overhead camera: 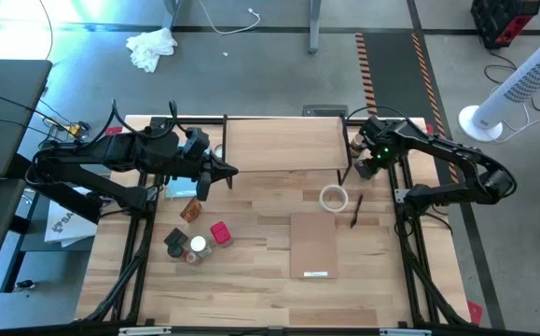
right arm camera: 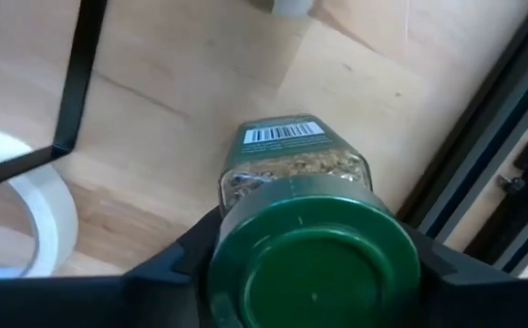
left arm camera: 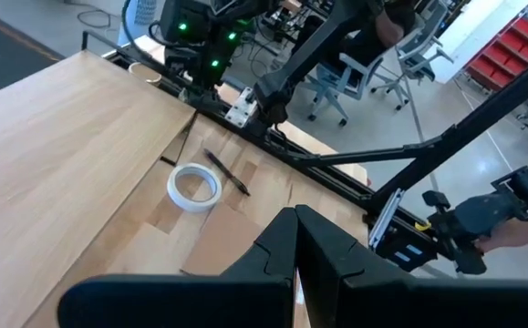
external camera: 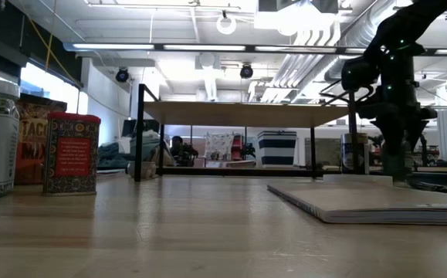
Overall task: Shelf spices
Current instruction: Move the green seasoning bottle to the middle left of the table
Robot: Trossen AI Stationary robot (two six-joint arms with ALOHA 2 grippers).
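Green-lidded jar (right arm camera: 314,264) sits pinched in the right gripper (right arm camera: 314,260) just beside the shelf (overhead camera: 279,142) end frame, risking collision; left gripper (left arm camera: 295,251) fingers pressed together.

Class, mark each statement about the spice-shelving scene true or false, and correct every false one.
1. The right gripper has its fingers around a green-lidded jar. True.
2. The white tape ring sits on top of the shelf. False: it lies on the table in front of the shelf.
3. The left gripper is shut and holds nothing. True.
4. The red tin stands beside the right arm. False: it stands on the left side, near the other spices.
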